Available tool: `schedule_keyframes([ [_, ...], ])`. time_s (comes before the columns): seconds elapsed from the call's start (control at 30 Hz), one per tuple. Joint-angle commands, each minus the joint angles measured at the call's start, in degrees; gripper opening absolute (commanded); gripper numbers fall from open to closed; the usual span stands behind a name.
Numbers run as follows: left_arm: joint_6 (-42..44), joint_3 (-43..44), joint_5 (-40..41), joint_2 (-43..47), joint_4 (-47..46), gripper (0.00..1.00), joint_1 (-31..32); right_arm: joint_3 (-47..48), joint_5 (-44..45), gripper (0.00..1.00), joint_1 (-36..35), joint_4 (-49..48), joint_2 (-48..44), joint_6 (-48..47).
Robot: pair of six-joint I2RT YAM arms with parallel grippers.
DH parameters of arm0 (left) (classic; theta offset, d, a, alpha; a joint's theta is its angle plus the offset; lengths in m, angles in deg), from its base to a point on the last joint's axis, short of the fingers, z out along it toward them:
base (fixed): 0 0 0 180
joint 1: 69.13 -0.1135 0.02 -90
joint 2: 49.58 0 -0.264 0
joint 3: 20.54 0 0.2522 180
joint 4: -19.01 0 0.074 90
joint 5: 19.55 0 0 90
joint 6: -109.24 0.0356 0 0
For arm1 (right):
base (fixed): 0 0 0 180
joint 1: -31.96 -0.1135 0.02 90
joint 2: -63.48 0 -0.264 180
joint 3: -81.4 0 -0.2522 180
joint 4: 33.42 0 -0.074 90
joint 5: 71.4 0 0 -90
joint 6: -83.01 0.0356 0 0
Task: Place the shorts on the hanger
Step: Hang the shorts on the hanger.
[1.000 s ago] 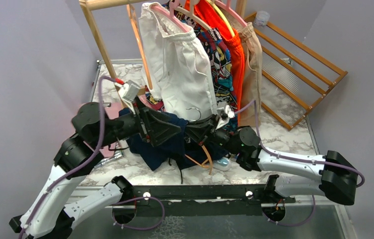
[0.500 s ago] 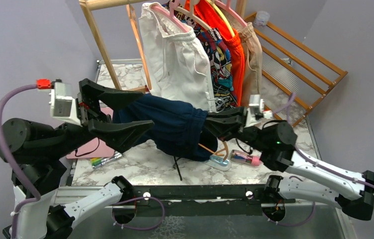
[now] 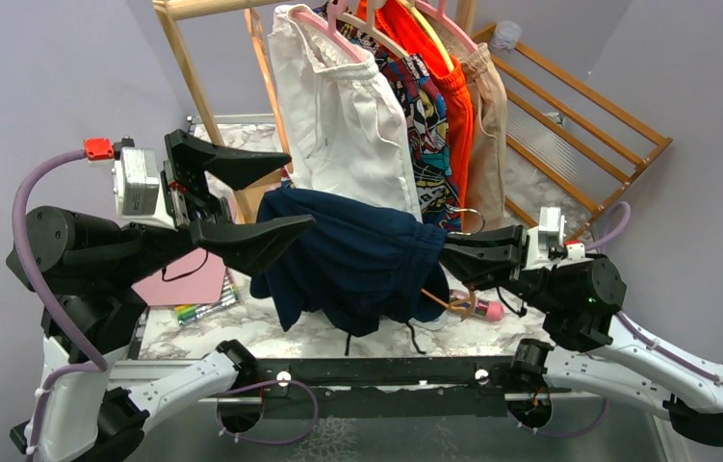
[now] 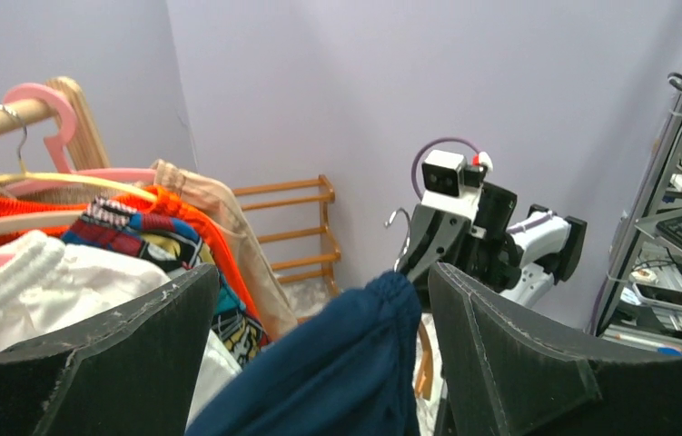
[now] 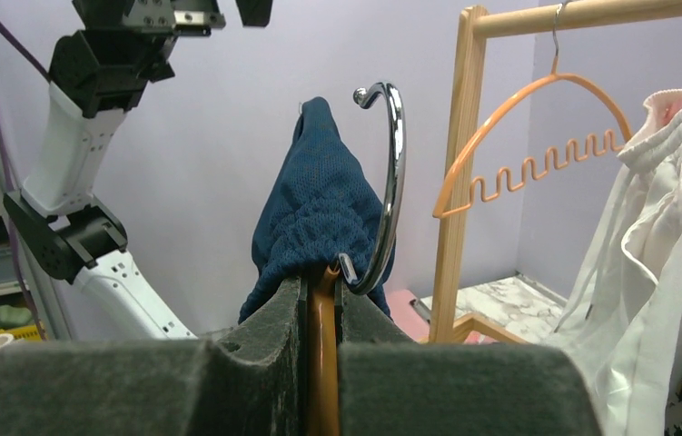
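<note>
The dark navy shorts (image 3: 348,255) hang in the air above the table, draped over the orange-tan hanger (image 3: 442,302), which is mostly hidden under the cloth. My right gripper (image 3: 446,254) is shut on the hanger's neck (image 5: 322,363), just below its metal hook (image 5: 393,173); the bunched shorts (image 5: 317,204) sit right behind the hook. My left gripper (image 3: 299,192) stands wide open at the shorts' left end. In the left wrist view the shorts (image 4: 337,372) run between the spread fingers (image 4: 518,363) without being pinched.
A wooden clothes rail (image 3: 193,87) at the back carries white shorts (image 3: 348,125), patterned and orange garments (image 3: 444,87) on pink, beige and yellow hangers. An orange wire hanger (image 5: 537,136) hangs there too. A slatted wooden rack (image 3: 579,125) leans at right. A pink pad (image 3: 189,279) and markers (image 3: 198,310) lie on the table.
Both arms have risen from the table, lifting the shorts and hanger into the air. The right gripper has drawn back to the right; the left gripper has stayed wide open.
</note>
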State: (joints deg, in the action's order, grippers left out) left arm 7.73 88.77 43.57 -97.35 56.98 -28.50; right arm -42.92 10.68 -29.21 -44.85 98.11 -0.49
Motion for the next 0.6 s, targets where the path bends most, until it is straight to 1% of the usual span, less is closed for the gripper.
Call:
schedule_keyframes([
  [0.0,1.04,2.48,-2.57,-3.27,-7.93,0.88,0.23,6.60,1.16,0.01,-0.36,1.36,-1.92,-3.44],
  [0.1,0.73,-0.99,-3.43,-4.27,-10.76,0.88,0.21,7.84,1.37,0.01,-0.30,5.94,-3.75,-4.50],
  [0.2,-0.47,-7.00,-4.45,-3.80,-15.71,0.87,0.17,5.82,3.29,0.01,-0.30,8.98,-6.99,-4.24],
  [0.27,-1.30,-9.62,-5.16,-3.85,-17.28,0.87,0.18,4.31,4.35,0.01,-0.31,10.77,-9.44,-3.72],
  [0.43,-2.81,-12.37,-9.50,-5.29,-15.08,0.86,0.17,0.73,6.80,0.01,-0.33,16.71,-15.09,-3.33],
  [0.57,-2.60,-14.65,-11.78,-5.11,-10.04,0.86,0.16,-3.21,7.53,0.01,-0.35,15.36,-18.58,-2.10],
])
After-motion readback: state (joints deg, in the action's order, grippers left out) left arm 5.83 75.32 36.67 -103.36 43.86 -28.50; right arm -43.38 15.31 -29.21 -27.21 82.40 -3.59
